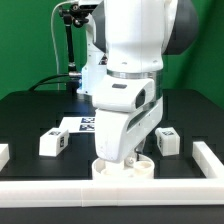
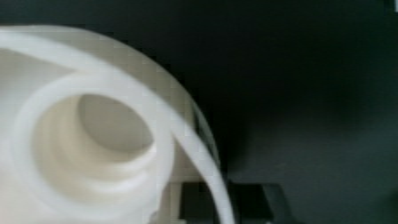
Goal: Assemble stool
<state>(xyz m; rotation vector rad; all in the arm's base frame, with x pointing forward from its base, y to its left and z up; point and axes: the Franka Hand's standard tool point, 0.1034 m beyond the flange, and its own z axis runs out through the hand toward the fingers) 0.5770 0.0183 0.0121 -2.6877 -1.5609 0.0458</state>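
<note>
The white round seat lies on the black table close to the front rail, with its socket side up. My gripper reaches down onto it from above. In the wrist view the seat fills the left half of the frame, showing a round socket. Its thin rim runs between my two dark fingers, and the gripper is shut on that rim. One white leg lies at the exterior view's left and another leg at its right, both with tag markers. A third leg is not in view.
A long white rail runs along the front, with short rail ends at the left and right. The marker board lies behind the arm. A black camera stand rises at the back.
</note>
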